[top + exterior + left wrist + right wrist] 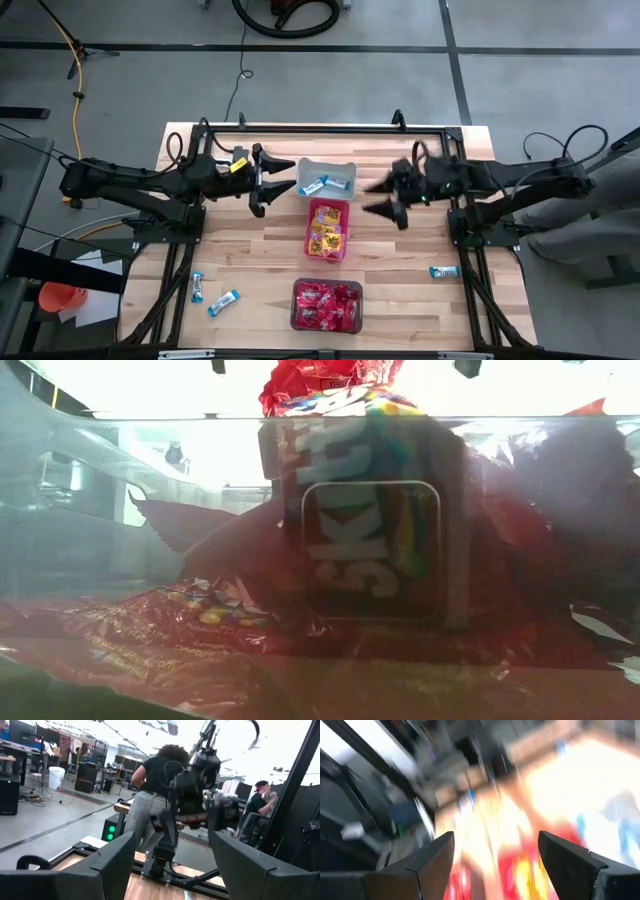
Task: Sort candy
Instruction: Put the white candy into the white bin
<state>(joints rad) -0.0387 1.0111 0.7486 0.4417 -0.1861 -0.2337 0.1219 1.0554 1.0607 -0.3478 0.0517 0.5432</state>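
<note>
Three bins stand in a row down the table's middle. The grey bin (338,168) holds blue-and-white candy (318,186). The pink bin (328,207) holds yellow candy (327,238). The dark bin (296,305) is full of red candy (328,305), which fills the low view (370,550). Three blue-and-white packets lie loose on the wood (198,287) (223,302) (444,271). My left gripper (275,185) (172,840) hangs open left of the grey bin, holding nothing. My right gripper (380,200) (495,837) hangs open right of the grey and pink bins, also holding nothing.
A black frame (320,131) runs along the table's far edge, and its struts (185,270) (470,270) run down both sides. Bare wood lies between the bins and the loose packets. Beyond the table, people show in the left wrist view (150,785) (257,800).
</note>
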